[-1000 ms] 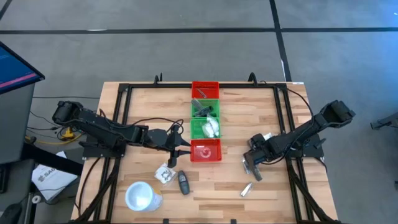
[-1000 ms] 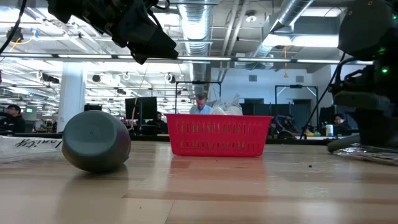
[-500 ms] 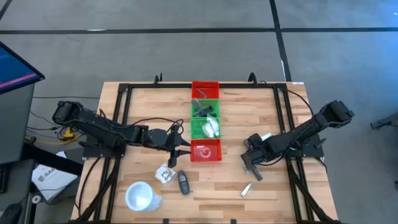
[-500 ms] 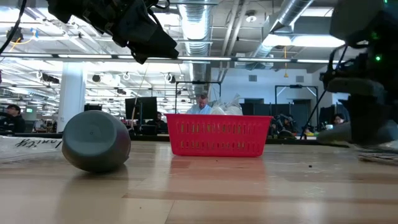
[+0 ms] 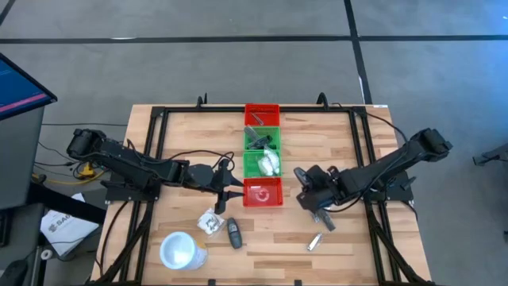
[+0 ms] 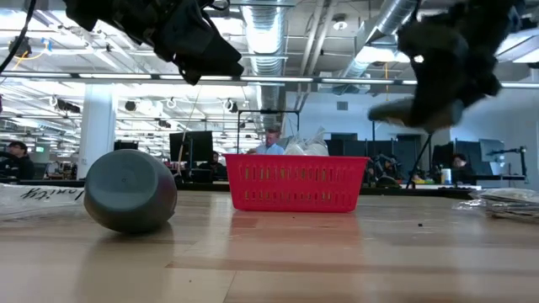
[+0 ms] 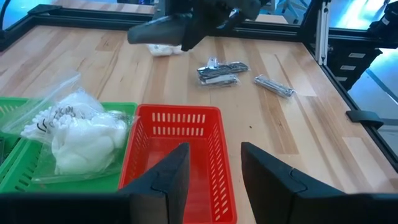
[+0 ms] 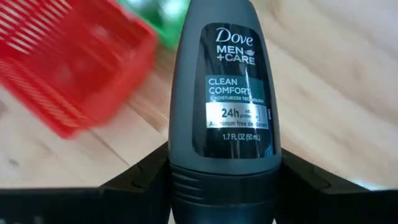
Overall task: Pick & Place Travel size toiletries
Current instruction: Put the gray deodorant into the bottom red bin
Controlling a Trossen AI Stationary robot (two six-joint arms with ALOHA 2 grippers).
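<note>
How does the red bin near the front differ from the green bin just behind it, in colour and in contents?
The near red bin is red; the green bin beside it is green. The red bin looks empty in the left wrist view, while the green bin holds a clear crinkly packet showing white. Both are slotted plastic bins standing in the same row on the wooden table.

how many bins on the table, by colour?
4, in one line down the table's middle: a red bin at the far end, two green bins next, and a red bin nearest the arms. None looks hidden.
</note>
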